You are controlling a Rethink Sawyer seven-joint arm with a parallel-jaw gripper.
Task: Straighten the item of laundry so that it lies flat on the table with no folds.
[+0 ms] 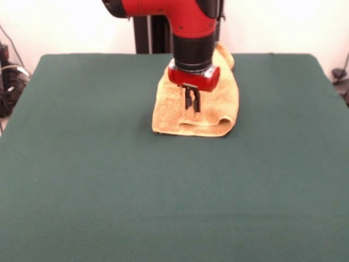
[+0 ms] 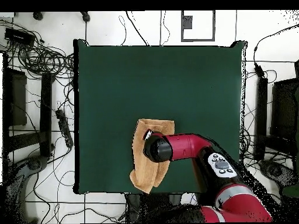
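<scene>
The washcloth (image 1: pixel 210 112) lay folded over itself on the table (image 1: pixel 109 180), close to the edge nearest the robot; the gripper (image 1: pixel 192 100) was down at its middle; whether its fingers were apart I cannot tell

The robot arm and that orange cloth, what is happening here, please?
A red robot arm reaches over a green table and holds its end effector down at an orange-tan washcloth. The washcloth lies on the side of the table nearest the robot, and it is not flat: the edge facing the front camera is folded over itself. In the overhead view the arm covers part of it. I cannot tell whether the end effector touches the cloth.
</scene>
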